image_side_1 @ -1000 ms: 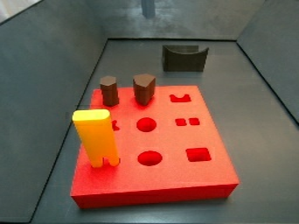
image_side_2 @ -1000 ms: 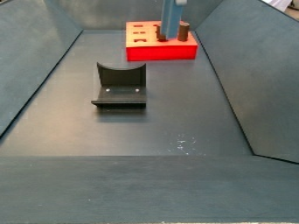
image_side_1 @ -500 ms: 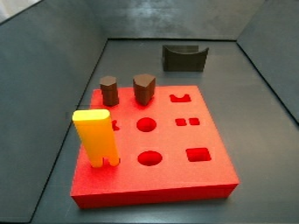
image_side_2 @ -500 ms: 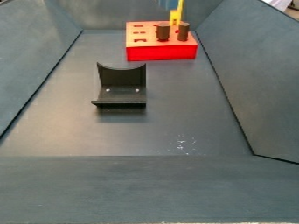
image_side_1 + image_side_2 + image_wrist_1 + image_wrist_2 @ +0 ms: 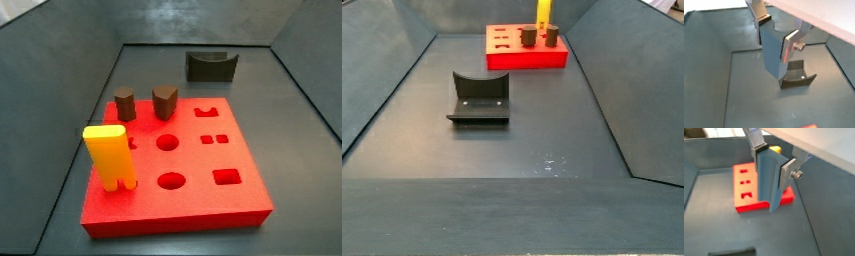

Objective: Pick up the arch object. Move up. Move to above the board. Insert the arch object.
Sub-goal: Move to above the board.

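— What sits in the thick red square board (image 5: 201,205)?

— From the left: a yellow two-legged block (image 5: 108,155), then two short dark pegs (image 5: 124,103) (image 5: 164,100). The round, square and arch-shaped holes to the right are bare.

— And the arch object?

— The tall, slim, pale blue-grey arch object (image 5: 773,50) hangs upright, clamped between the gripper (image 5: 774,36) plates in both wrist views; the jaws are closed onto its faces. It seems high above the floor, though neither side view shows it.
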